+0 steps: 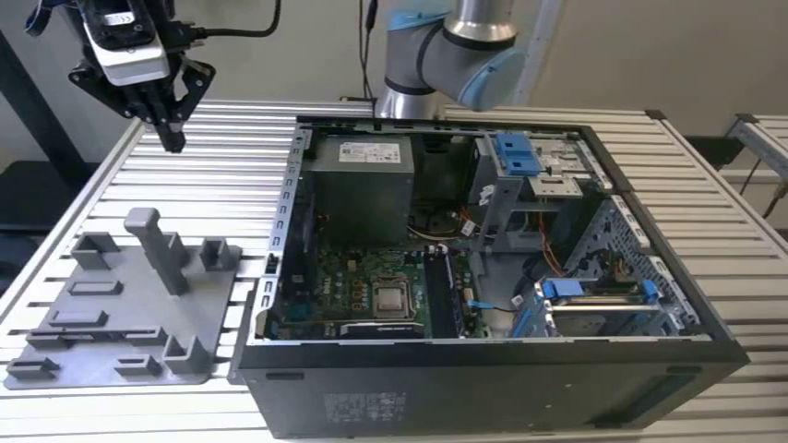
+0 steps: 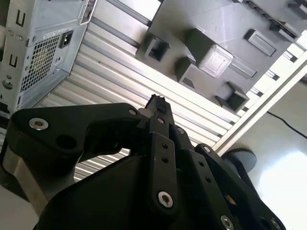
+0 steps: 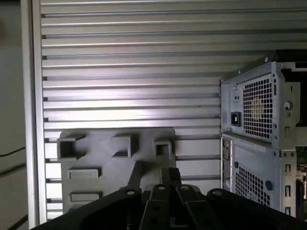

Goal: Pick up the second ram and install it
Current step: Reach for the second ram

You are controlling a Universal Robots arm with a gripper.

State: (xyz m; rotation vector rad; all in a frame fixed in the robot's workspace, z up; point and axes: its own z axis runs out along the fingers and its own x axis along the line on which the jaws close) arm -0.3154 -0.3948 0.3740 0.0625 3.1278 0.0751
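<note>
My gripper hangs high over the slatted table at the exterior view's far left, beyond the grey parts fixture. Its black fingers are shut tip to tip in both wrist views, and I see nothing between them. The second ram stands in the long holder on the fixture. The open computer case lies on its side to the exterior view's right of the gripper, motherboard facing up. Long narrow memory slots run beside the processor socket; I cannot tell what sits in them.
On the fixture stand a tall grey post and several low holders. Blue clips sit on the drive bays inside the case. The arm's base rises behind the case. The case's rear panel is well away from the gripper.
</note>
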